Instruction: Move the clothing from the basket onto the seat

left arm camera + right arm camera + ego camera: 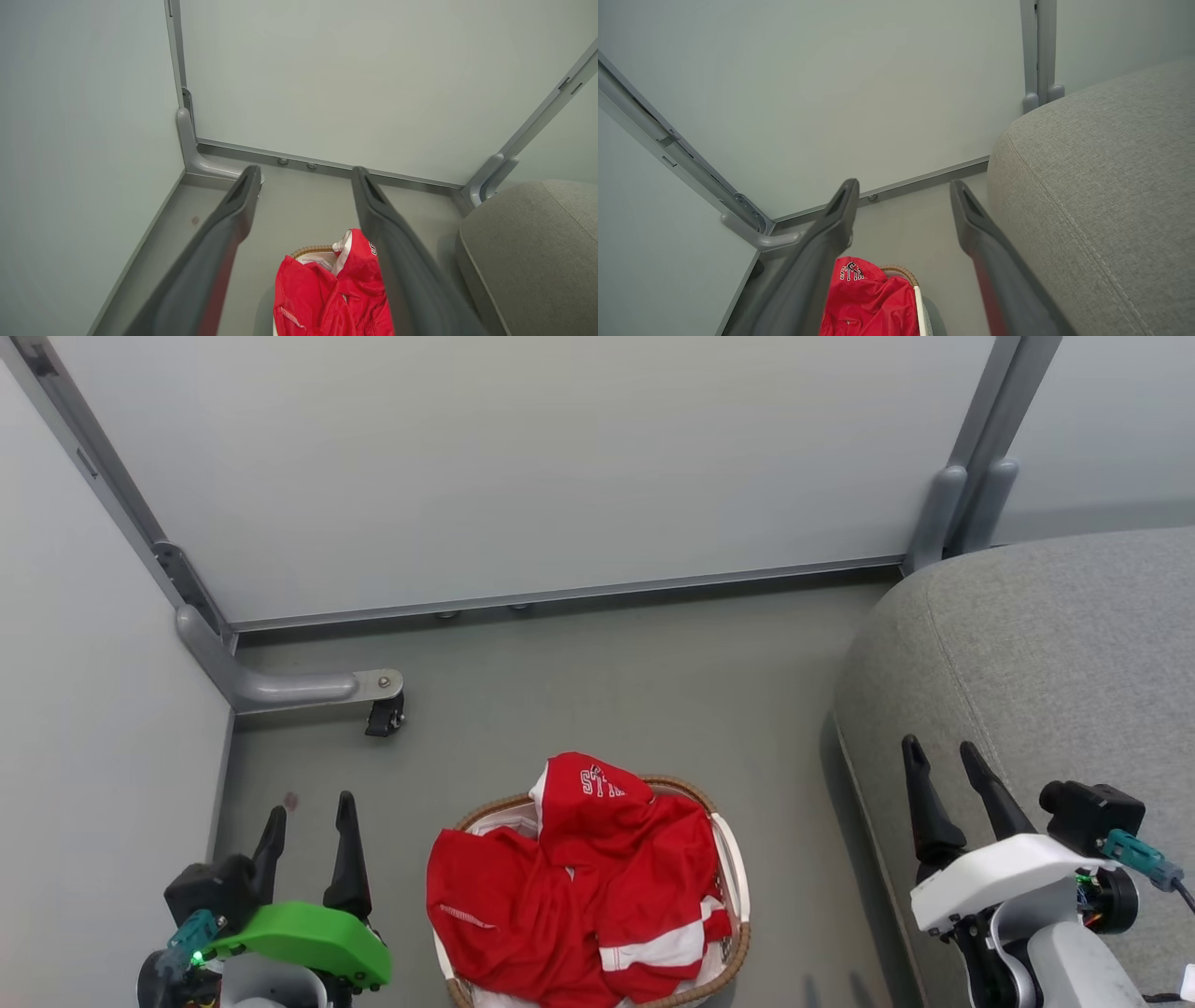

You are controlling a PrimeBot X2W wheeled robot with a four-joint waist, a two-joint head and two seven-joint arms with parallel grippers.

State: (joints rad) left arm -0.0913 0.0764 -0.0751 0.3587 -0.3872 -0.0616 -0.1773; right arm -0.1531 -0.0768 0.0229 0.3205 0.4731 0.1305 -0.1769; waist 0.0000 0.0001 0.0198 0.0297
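Our left gripper [311,805] and right gripper [938,745] gape empty; between them the clothing [579,877] fills the basket [695,795], seemingly overhanging its left rim.

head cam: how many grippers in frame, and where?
2. Left gripper at lower left, open, left of the basket. Right gripper at lower right, open, against the seat edge. Neither touches the clothing. None hidden.

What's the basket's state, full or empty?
Full: crumpled red clothing heaps above the rim of the basket and drapes over its left side.
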